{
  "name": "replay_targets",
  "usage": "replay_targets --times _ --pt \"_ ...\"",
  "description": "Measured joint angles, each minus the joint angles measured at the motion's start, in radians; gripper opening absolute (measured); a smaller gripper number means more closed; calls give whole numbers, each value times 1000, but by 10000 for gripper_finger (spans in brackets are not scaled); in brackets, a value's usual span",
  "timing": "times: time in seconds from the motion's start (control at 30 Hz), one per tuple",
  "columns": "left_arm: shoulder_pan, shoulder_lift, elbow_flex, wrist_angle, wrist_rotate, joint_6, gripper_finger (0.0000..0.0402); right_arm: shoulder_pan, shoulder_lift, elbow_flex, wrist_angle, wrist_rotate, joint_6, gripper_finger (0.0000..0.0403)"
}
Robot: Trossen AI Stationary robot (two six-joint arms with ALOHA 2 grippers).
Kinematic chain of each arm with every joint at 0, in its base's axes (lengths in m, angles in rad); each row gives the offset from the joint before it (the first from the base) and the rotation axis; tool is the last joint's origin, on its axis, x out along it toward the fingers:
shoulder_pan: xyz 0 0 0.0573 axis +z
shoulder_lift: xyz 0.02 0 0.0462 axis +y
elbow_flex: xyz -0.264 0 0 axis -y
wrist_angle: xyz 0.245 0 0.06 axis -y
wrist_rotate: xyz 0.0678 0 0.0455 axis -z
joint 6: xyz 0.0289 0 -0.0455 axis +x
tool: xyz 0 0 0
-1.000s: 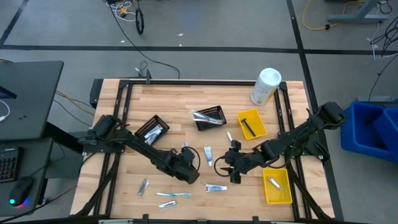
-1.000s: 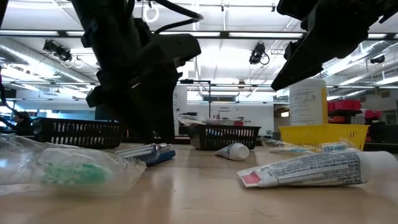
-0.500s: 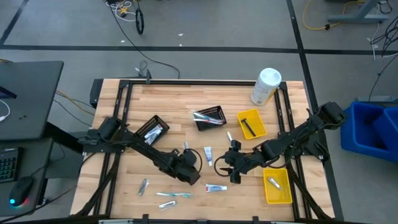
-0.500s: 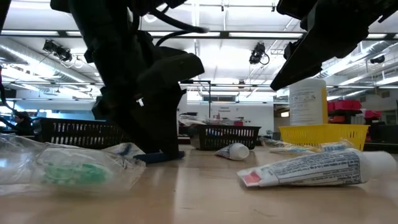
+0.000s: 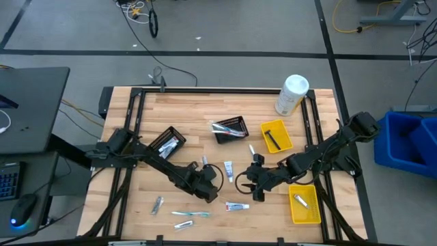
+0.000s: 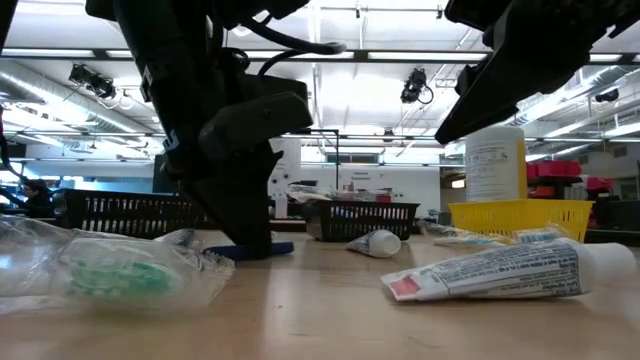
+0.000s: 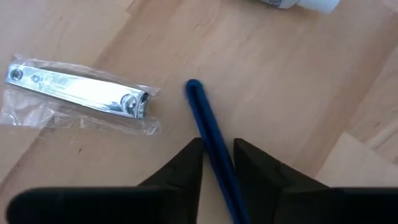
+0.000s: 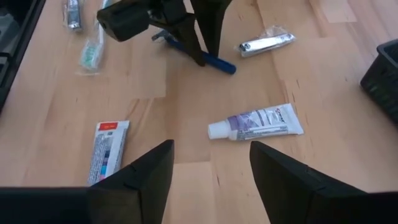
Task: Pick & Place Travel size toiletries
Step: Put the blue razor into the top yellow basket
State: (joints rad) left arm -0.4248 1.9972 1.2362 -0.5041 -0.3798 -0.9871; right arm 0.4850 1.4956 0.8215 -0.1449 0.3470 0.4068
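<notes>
A blue-handled razor [image 8: 214,61] lies on the wooden table, left of centre, and my left gripper [image 5: 205,182] is shut on it. Beside it lie a nail clipper in a clear packet [image 7: 74,92] and a purple-printed toothpaste tube [image 8: 255,122]. A red-ended toothpaste tube [image 5: 237,206] and a wrapped green toothbrush [image 5: 191,214] lie nearer the front edge. My right gripper [image 8: 211,149] hangs open above the table at centre right, holding nothing. My left gripper pinches the razor's blue handle [image 7: 211,140] between its two fingers, about midway along it. The fingers [image 8: 200,50] slant down from the table's left side and stand across the handle. The razor lies flat on the table, its free handle end [image 7: 194,87] sticking out past the fingertips.
Two black mesh baskets [image 5: 168,142] [image 5: 231,128] stand at the left and centre. Two yellow trays [image 5: 276,135] [image 5: 304,203] sit on the right. A big white canister [image 5: 292,94] stands at the far right. A small packet [image 5: 158,203] lies near the front left.
My left gripper has settled down onto the table over the blue razor, rolled a little about its own axis, and shut its fingers on the handle. The razor stays on the table. My right gripper has kept still.
</notes>
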Motion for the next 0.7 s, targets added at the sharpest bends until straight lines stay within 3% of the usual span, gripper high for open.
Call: replay_targets --times 0.27,0.5,0.7 --pt "0 2 -3 61 1 61 38 0 26 0 116 -11 -58 223" --pt "-2 4 -4 96 3 90 54 0 139 0 276 -16 -59 224" --pt "-8 6 -4 171 20 129 40 -6 218 0 337 -17 -75 209"
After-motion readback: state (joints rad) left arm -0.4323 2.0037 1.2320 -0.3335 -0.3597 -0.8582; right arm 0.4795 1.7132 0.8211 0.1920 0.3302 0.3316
